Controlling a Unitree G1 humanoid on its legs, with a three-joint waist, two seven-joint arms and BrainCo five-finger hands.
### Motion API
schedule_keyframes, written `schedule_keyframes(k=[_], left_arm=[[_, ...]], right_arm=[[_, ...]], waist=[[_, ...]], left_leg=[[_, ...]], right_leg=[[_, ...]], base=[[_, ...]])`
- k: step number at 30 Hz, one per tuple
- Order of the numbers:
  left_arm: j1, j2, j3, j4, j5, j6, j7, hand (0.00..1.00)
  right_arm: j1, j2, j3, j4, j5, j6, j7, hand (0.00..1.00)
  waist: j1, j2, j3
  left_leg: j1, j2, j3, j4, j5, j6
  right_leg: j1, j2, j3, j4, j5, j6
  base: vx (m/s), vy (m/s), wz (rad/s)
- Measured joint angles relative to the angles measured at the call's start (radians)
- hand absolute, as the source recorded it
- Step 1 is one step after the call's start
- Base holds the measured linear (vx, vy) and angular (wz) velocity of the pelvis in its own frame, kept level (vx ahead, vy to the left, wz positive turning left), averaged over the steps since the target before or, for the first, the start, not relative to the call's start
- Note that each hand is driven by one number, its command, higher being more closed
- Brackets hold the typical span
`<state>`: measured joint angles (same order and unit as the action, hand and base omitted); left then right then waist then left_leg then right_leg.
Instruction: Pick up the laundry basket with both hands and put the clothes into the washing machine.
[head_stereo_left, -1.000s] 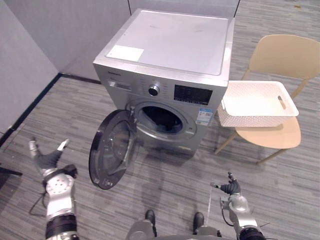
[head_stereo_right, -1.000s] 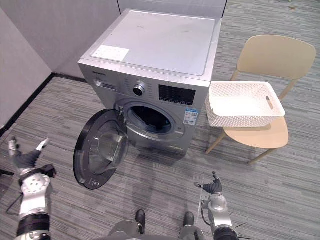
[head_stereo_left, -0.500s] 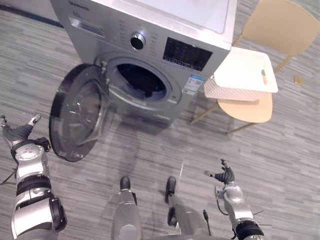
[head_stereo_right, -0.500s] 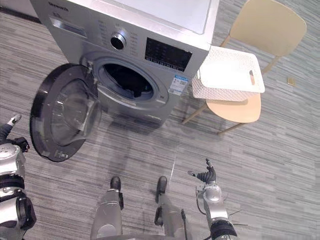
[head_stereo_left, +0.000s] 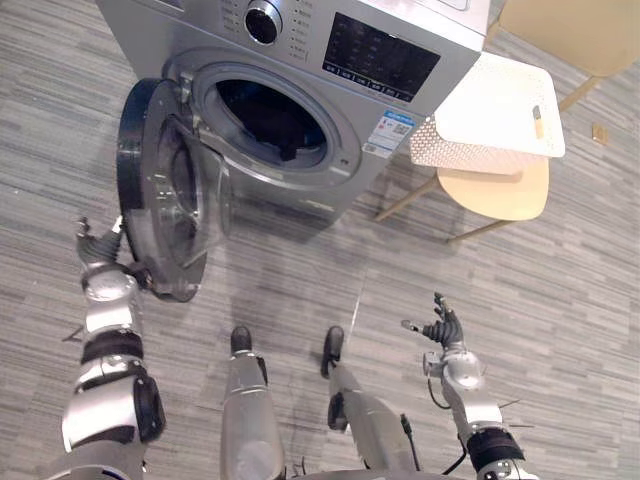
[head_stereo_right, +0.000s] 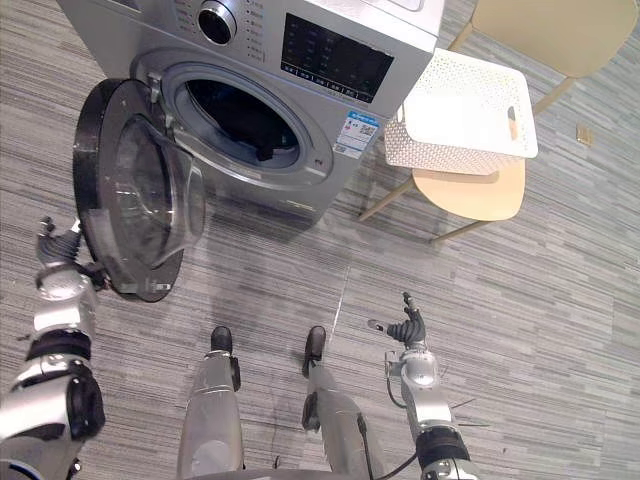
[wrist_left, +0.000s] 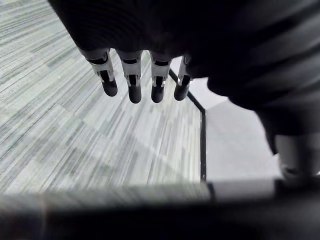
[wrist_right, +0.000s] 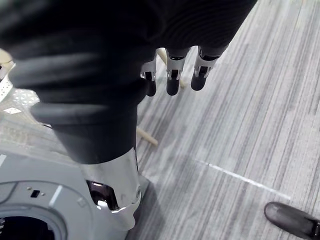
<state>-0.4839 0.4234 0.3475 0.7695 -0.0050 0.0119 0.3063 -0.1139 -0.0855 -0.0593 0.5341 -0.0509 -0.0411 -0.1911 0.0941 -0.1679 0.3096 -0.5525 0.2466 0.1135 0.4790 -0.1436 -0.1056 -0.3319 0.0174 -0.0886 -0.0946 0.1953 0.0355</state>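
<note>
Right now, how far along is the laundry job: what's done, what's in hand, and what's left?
Looks done: the white laundry basket sits on the beige chair with no clothes showing, and something dark lies inside the washing machine. In hand: nothing; the left hand, beside the open door, and the right hand are both open. Left: probably only shutting the door.

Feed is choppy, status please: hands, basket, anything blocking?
Left robot hand and right robot hand open, empty. Laundry basket on chair beside washing machine. Its door open by left robot hand.
</note>
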Motion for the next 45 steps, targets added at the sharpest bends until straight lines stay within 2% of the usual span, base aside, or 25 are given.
schedule_keyframes(k=[3, 5, 8, 9, 13, 14, 15, 17, 18, 19, 20, 22, 26, 31, 34, 35, 36, 39, 41, 43, 44, 45], left_arm=[[0.121, -0.148, -0.144, -0.114, 0.000, 0.001, 0.000, 0.00], [0.154, -0.218, -0.221, -0.170, 0.000, 0.001, -0.001, 0.00], [0.126, -0.261, -0.346, -0.228, -0.001, 0.001, -0.020, 0.00], [0.104, -0.265, -0.357, -0.230, -0.002, 0.000, -0.020, 0.00], [-0.102, -0.237, -0.378, -0.218, -0.009, 0.003, 0.010, 0.00], [-0.169, -0.194, -0.376, -0.181, -0.026, 0.002, 0.028, 0.00], [-0.246, -0.137, -0.385, -0.119, -0.036, 0.002, 0.028, 0.00], [-0.354, -0.070, -0.388, -0.050, -0.059, 0.004, 0.029, 0.00], [-0.454, -0.005, -0.398, -0.002, -0.087, 0.004, 0.031, 0.00], [-0.490, 0.017, -0.403, 0.006, -0.095, 0.008, 0.032, 0.00], [-0.530, 0.030, -0.403, 0.042, -0.112, 0.031, 0.049, 0.00], [-0.546, 0.067, -0.395, 0.052, -0.110, 0.024, 0.046, 0.00], [-0.536, 0.052, -0.331, 0.053, -0.109, 0.019, 0.040, 0.00], [-0.423, -0.004, -0.251, 0.049, -0.099, 0.004, 0.011, 0.00], [-0.266, -0.091, -0.224, -0.045, -0.096, 0.002, 0.002, 0.00], [-0.179, -0.149, -0.228, -0.109, -0.096, -0.001, 0.002, 0.00], [-0.073, -0.211, -0.233, -0.176, -0.099, -0.010, 0.005, 0.00], [0.159, -0.317, -0.271, -0.270, -0.111, -0.030, 0.000, 0.00], [0.373, -0.394, -0.279, -0.294, -0.120, -0.034, -0.021, 0.00], [0.502, -0.415, -0.279, -0.302, -0.149, -0.039, -0.061, 0.00], [0.571, -0.417, -0.277, -0.303, -0.163, -0.039, -0.082, 0.00], [0.598, -0.417, -0.276, -0.303, -0.163, -0.039, -0.094, 0.00]], right_arm=[[-0.001, 0.000, -0.002, 0.002, -0.007, 0.005, 0.000, 0.00], [-0.006, -0.001, -0.003, 0.002, -0.025, 0.007, 0.000, 0.00], [-0.013, -0.001, -0.006, -0.002, -0.039, 0.010, 0.000, 0.00], [-0.014, -0.001, -0.006, -0.005, -0.039, 0.010, 0.000, 0.00], [-0.004, -0.001, -0.015, -0.053, -0.038, 0.019, -0.004, 0.00], [-0.002, -0.003, -0.021, -0.065, -0.038, 0.021, -0.006, 0.00], [0.005, -0.003, -0.020, -0.087, -0.038, 0.023, -0.009, 0.00], [0.006, -0.002, -0.019, -0.111, -0.038, 0.022, -0.012, 0.00], [0.009, 0.000, -0.017, -0.150, -0.037, 0.022, -0.021, 0.00], [0.014, 0.000, -0.017, -0.172, -0.036, 0.022, -0.024, 0.00], [0.027, -0.002, -0.019, -0.211, -0.035, 0.020, -0.027, 0.00], [0.061, 0.001, -0.011, -0.298, -0.029, 0.012, -0.029, 0.00], [0.118, 0.001, -0.010, -0.417, -0.028, -0.004, -0.047, 0.00], [0.166, -0.007, -0.013, -0.483, -0.018, -0.030, -0.052, 0.00], [0.179, -0.017, -0.015, -0.481, -0.017, -0.031, -0.058, 0.00], [0.199, -0.018, -0.016, -0.479, -0.017, -0.030, -0.064, 0.00], [0.213, -0.018, -0.017, -0.467, -0.019, -0.026, -0.066, 0.00], [0.228, -0.020, -0.027, -0.413, -0.030, -0.016, -0.065, 0.00], [0.231, -0.018, -0.042, -0.315, -0.042, 0.005, -0.056, 0.00], [0.232, -0.018, -0.057, -0.264, -0.058, 0.021, -0.043, 0.00], [0.236, -0.018, -0.064, -0.238, -0.069, 0.025, -0.040, 0.00], [0.235, -0.019, -0.066, -0.230, -0.070, 0.027, -0.038, 0.00]], waist=[[-0.008, 0.023, 0.011], [-0.017, 0.038, 0.009], [-0.040, 0.071, 0.009], [-0.051, 0.076, 0.010], [-0.092, 0.096, 0.008], [-0.107, 0.106, 0.010], [-0.113, 0.108, 0.011], [-0.123, 0.109, 0.011], [-0.132, 0.109, 0.011], [-0.135, 0.110, 0.012], [-0.132, 0.115, 0.015], [-0.133, 0.119, 0.017], [-0.134, 0.119, 0.017], [-0.134, 0.130, 0.011], [-0.132, 0.139, 0.006], [-0.127, 0.140, 0.005], [-0.113, 0.146, -0.002], [-0.085, 0.172, -0.027], [-0.048, 0.192, -0.086], [-0.035, 0.208, -0.107], [-0.018, 0.208, -0.132], [-0.017, 0.210, -0.136]], left_leg=[[0.049, -0.041, 0.005, -0.049, 0.010, 0.012], [0.065, -0.065, 0.016, -0.081, 0.020, 0.022], [0.073, -0.098, 0.043, -0.115, 0.038, 0.046], [0.073, -0.106, 0.045, -0.125, 0.046, 0.050], [0.061, -0.140, 0.106, -0.187, 0.073, 0.070], [0.052, -0.143, 0.120, -0.189, 0.073, 0.071], [0.041, -0.143, 0.138, -0.189, 0.073, 0.071], [0.021, -0.143, 0.149, -0.188, 0.074, 0.073], [0.000, -0.140, 0.162, -0.185, 0.074, 0.073], [-0.008, -0.140, 0.166, -0.182, 0.074, 0.073], [-0.013, -0.137, 0.175, -0.180, 0.074, 0.074], [-0.035, -0.119, 0.186, -0.162, 0.068, 0.080], [-0.057, -0.102, 0.185, -0.157, 0.068, 0.080], [-0.040, -0.073, 0.172, -0.171, 0.075, 0.066], [0.002, -0.071, 0.141, -0.217, 0.107, 0.043], [0.032, -0.075, 0.122, -0.235, 0.117, 0.035], [0.062, -0.073, 0.094, -0.254, 0.126, 0.026], [0.146, -0.074, 0.056, -0.313, 0.145, 0.016], [0.220, -0.081, 0.032, -0.367, 0.156, 0.012], [0.277, -0.085, 0.022, -0.387, 0.159, 0.016], [0.298, -0.092, 0.019, -0.397, 0.161, 0.017], [0.308, -0.096, 0.013, -0.398, 0.161, 0.018]], right_leg=[[0.030, -0.035, -0.006, -0.003, -0.011, 0.014], [0.030, -0.056, -0.005, -0.003, -0.013, 0.017], [0.011, -0.083, 0.011, -0.003, -0.008, 0.026], [0.005, -0.090, 0.013, -0.003, -0.007, 0.028], [-0.066, -0.123, 0.068, -0.003, 0.011, 0.050], [-0.084, -0.127, 0.085, -0.003, 0.018, 0.056], [-0.107, -0.128, 0.103, -0.003, 0.028, 0.057], [-0.136, -0.128, 0.124, -0.003, 0.040, 0.059], [-0.164, -0.127, 0.141, -0.003, 0.051, 0.061], [-0.174, -0.128, 0.146, -0.003, 0.054, 0.061], [-0.183, -0.127, 0.153, -0.003, 0.060, 0.063], [-0.203, -0.124, 0.170, -0.003, 0.065, 0.062], [-0.221, -0.113, 0.172, -0.003, 0.072, 0.060], [-0.204, -0.084, 0.168, -0.003, 0.078, 0.060], [-0.163, -0.074, 0.127, -0.003, 0.068, 0.052], [-0.124, -0.076, 0.101, -0.002, 0.035, 0.019], [-0.094, -0.069, 0.071, 0.011, 0.012, 0.012], [-0.037, -0.065, 0.009, 0.077, -0.060, -0.001], [-0.006, -0.072, -0.035, 0.174, -0.149, -0.004], [0.035, -0.092, -0.080, 0.246, -0.216, 0.000], [0.041, -0.108, -0.101, 0.293, -0.254, 0.005], [0.051, -0.116, -0.110, 0.313, -0.272, 0.010]], base=[[0.05, 0.040, 0.19], [0.05, 0.046, 0.11], [0.05, 0.037, -0.03], [0.03, 0.052, -0.09], [0.00, 0.031, -0.26], [-0.01, 0.014, -0.37], [-0.02, 0.006, -0.38], [-0.03, -0.017, -0.31], [-0.04, -0.027, -0.24], [-0.04, -0.030, -0.24], [-0.03, -0.038, -0.18], [-0.03, -0.039, -0.19], [-0.02, -0.040, -0.06], [0.01, -0.064, -0.02], [0.04, -0.096, 0.30], [0.06, -0.104, 0.59], [0.06, -0.107, 0.66], [0.08, -0.094, 0.61], [0.11, -0.056, 0.60], [0.14, -0.024, 0.80], [0.15, -0.013, 0.75], [0.14, 0.015, 0.71]])
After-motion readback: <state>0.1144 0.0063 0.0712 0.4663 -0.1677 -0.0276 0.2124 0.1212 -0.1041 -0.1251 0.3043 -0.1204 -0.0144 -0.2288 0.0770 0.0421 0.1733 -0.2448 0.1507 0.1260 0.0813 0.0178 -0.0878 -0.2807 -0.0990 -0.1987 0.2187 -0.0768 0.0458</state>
